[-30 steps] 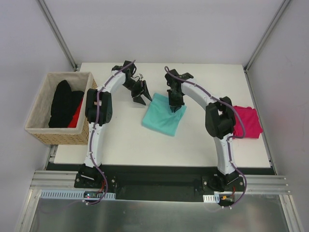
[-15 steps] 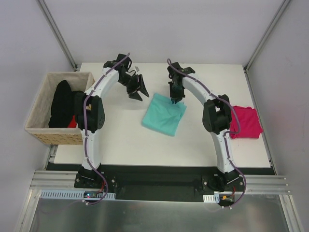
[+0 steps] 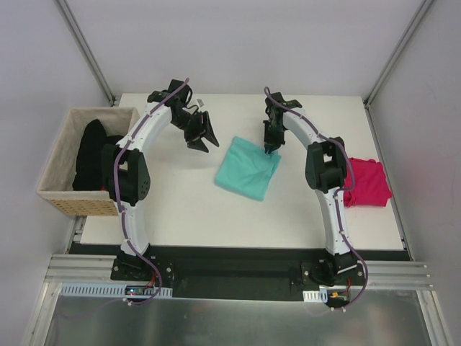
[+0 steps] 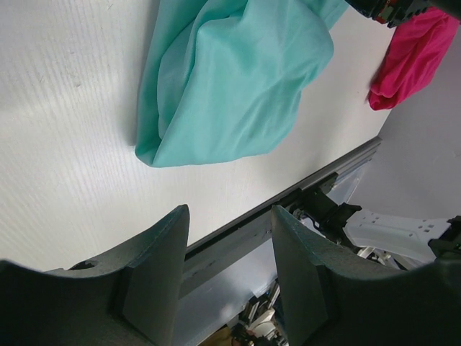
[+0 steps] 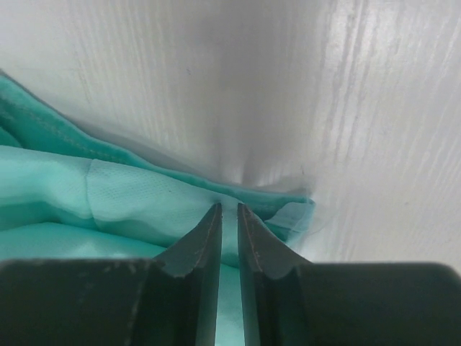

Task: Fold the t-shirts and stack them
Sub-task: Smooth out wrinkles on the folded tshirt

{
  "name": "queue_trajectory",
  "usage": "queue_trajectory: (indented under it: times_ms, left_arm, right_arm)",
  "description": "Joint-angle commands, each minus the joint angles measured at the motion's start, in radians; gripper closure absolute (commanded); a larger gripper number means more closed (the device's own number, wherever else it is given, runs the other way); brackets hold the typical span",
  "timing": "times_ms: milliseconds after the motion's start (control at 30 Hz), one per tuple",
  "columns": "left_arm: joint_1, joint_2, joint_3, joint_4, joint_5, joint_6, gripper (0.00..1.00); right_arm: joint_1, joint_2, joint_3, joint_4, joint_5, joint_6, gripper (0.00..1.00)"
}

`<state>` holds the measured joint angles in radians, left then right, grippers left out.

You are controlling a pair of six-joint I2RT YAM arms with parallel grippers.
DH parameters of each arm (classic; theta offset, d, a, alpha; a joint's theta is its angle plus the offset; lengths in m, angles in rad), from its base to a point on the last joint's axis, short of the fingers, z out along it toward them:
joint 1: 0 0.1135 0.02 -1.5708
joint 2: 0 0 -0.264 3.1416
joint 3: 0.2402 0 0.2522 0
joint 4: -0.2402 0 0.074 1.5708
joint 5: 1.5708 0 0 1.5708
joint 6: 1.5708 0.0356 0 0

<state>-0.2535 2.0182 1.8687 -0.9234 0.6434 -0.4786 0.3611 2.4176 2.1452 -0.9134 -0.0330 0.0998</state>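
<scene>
- Worktop (image 3: 180, 209): it carries both t-shirts. A wicker basket (image 3: 54, 194) of dark clothes sits just off its left edge.
- Teal t-shirt (image 3: 248, 171): a folded but rumpled diamond at mid-worktop. It has slid slightly to the right in the last second. I judge the fold roughly made and the stacking not yet done.
- Pink t-shirt (image 3: 367, 184): a bundle at the right edge, well apart from the teal one and unmoved.
- Right arm (image 3: 302, 130): it has travelled from the far edge of the teal t-shirt to its far right corner. It now arches over, wrist pointing down.
- Left arm (image 3: 155, 119): it has lifted, clear of the cloth, and reaches toward the far left.
- Right jaws: closed to a thin slit at the teal hem. I cannot tell whether cloth is pinched.
- Left jaws: wide apart and empty above bare worktop.
</scene>
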Motion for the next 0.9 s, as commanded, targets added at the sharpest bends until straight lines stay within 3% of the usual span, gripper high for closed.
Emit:
queue_trajectory:
  times_ms: [0, 400, 867]
  left_arm:
    - [0.016, -0.061, -0.009, -0.031, -0.019, 0.017, 0.51]
    - [0.023, -0.036, 0.015, -0.031, -0.025, 0.023, 0.51]
    - [0.025, -0.098, -0.065, -0.029, -0.099, 0.04, 0.51]
  right_arm:
    - [0.006, -0.005, 0.022, 0.011, -0.08, -0.003, 0.83]
    - [0.084, -0.058, -0.114, 0.019, -0.122, -0.015, 0.83]
    - [0.243, -0.143, -0.255, 0.024, -0.131, -0.015, 0.85]
